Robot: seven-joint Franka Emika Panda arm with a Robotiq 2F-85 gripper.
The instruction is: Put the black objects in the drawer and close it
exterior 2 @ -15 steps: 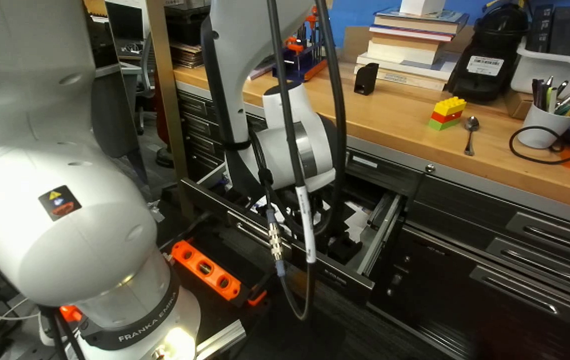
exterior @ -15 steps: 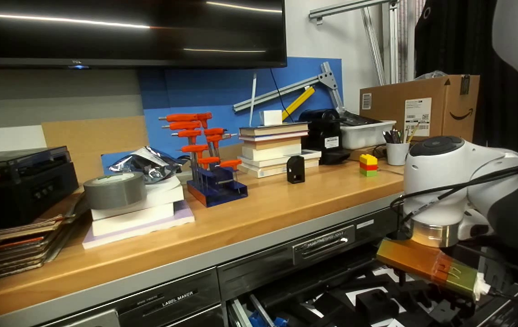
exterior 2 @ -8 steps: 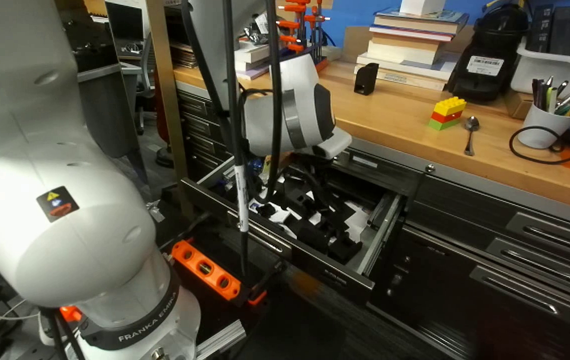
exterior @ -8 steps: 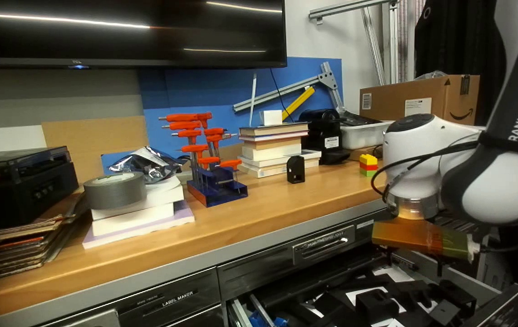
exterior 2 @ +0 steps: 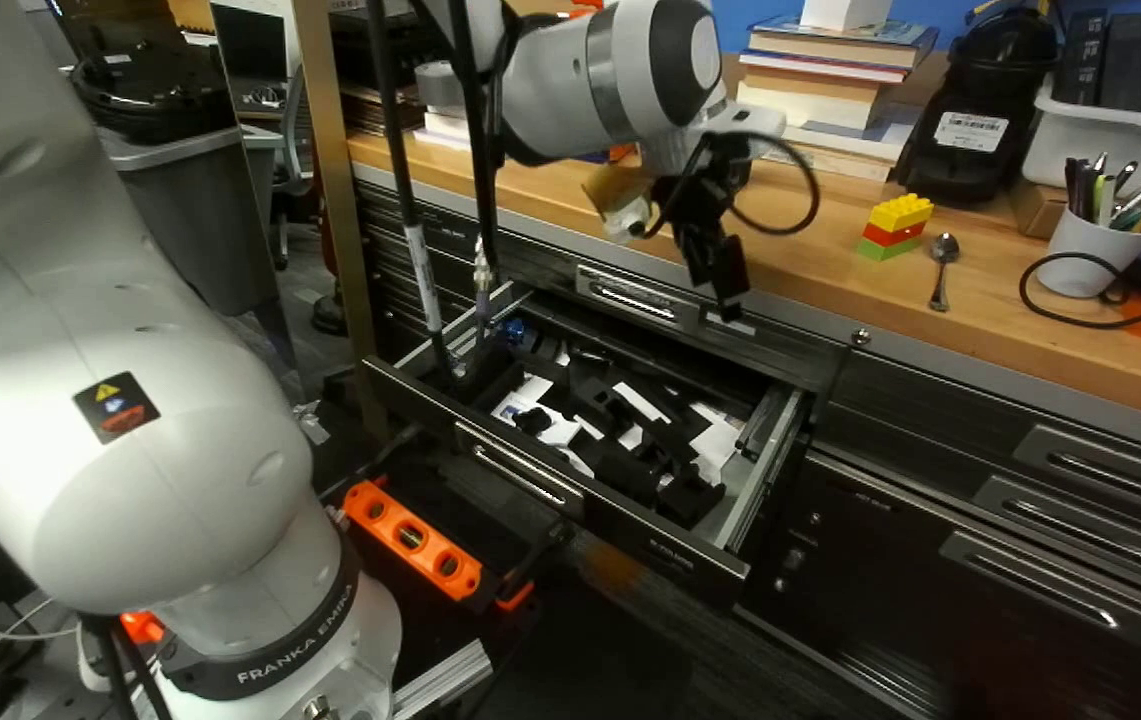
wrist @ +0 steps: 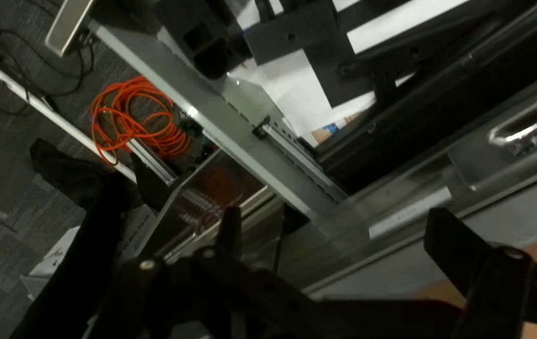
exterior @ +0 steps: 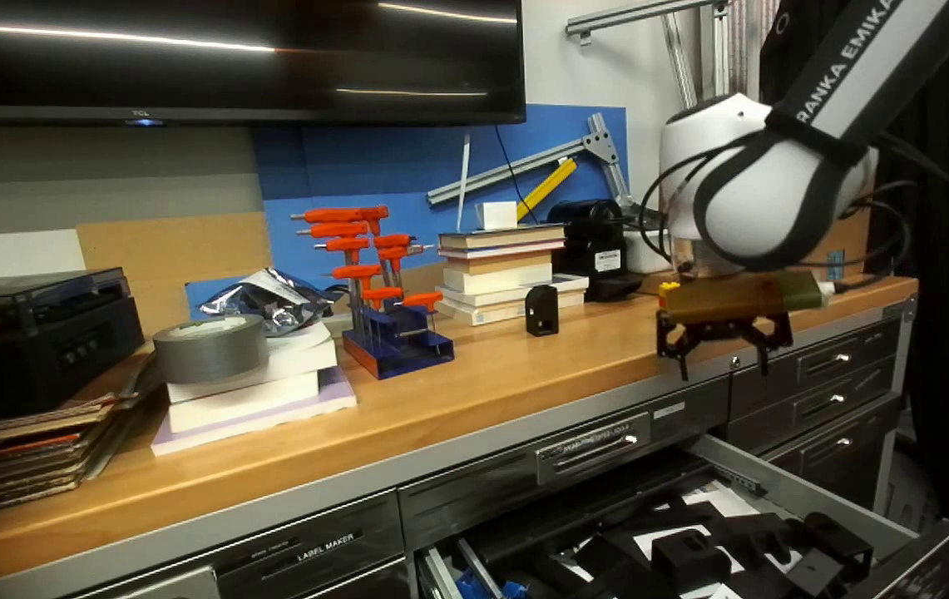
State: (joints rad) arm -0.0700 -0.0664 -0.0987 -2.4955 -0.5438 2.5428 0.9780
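Closest to the lens in an exterior view, the robot's base (exterior 2: 280,630) is filling the lower left, and an orange bar (exterior 2: 412,540) with round holes is lying near it. Right past that the drawer (exterior 2: 520,468) is sitting pulled out, with a jumble of black pieces (exterior 2: 690,497) and white sheets (exterior 2: 555,432) lying in it. Next up, the gripper (exterior: 724,372) is hanging in midair by the front edge of the workbench (exterior: 474,374), higher than the drawer. Its fingers (wrist: 447,245) are pointing down and standing wide apart, and the cabinet front (wrist: 324,254) is showing between them in the wrist view. Up on the workbench a spoon (exterior 2: 942,268) is lying near some stacked toy bricks (exterior 2: 895,235), yellow over red over green. Further along, that chunky black block (exterior: 536,304) is standing upright, just in front of a book pile (exterior: 495,279), so that one's sitting outside the drawer lol. A bigger black device (exterior: 595,249) is standing beside the book pile, and way at the back a huge dark screen (exterior: 233,75) is looming over the workbench.
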